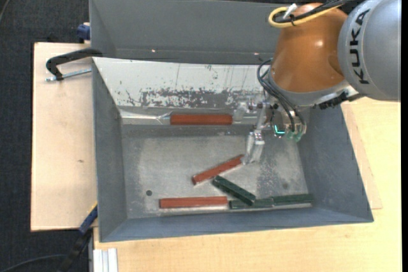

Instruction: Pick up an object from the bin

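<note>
Status: the pick is not yet done. The gripper (254, 151) hangs low inside the bin (108, 156), right of centre, with its lower end at the upper right end of the slanted red-brown bar (217, 171). That bar lies flat on the bin floor near the middle and is the thing nearest the gripper. The view does not settle whether the gripper touches the bar or stands just above it.

Gripper state: cannot be told — the tip is seen as one narrow pale shape, and open or closed cannot be read from it.

Remaining, as judged here: secure a bar, then lift it clear of the floor.

Other contents, all lying on the floor:
- rear red-brown bar (201, 118), against the back wall.
- front red-brown bar (193, 202), along the front wall.
- slanted dark green bar (233, 191), just below the slanted red-brown bar.
- front dark green bar (284, 200), along the front wall, probably touching the slanted green one.

Obstructions: the orange wrist cover (303, 51) and its cables hide the bin's rear right corner.
</note>
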`<control>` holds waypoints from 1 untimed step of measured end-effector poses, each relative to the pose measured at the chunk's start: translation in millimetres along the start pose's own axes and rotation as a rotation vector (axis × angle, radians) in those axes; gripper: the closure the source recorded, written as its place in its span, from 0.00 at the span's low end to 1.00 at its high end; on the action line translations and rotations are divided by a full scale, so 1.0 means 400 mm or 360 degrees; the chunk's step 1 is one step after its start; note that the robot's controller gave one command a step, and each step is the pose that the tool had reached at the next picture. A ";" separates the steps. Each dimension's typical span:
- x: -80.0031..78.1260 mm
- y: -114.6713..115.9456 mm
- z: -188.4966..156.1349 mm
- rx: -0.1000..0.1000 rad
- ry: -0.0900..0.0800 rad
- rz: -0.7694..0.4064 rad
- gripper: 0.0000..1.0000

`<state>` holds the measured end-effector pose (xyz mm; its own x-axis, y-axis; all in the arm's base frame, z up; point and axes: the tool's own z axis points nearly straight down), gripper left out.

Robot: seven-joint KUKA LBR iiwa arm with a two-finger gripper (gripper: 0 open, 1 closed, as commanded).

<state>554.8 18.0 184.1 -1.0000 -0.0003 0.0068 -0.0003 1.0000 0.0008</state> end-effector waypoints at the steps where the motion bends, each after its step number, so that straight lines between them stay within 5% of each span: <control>1: -0.062 0.022 0.033 0.0001 -0.0020 -0.0432 0.00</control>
<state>579.6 26.9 170.7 -0.9633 -0.2685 -0.0063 -0.2685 0.9633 -0.0001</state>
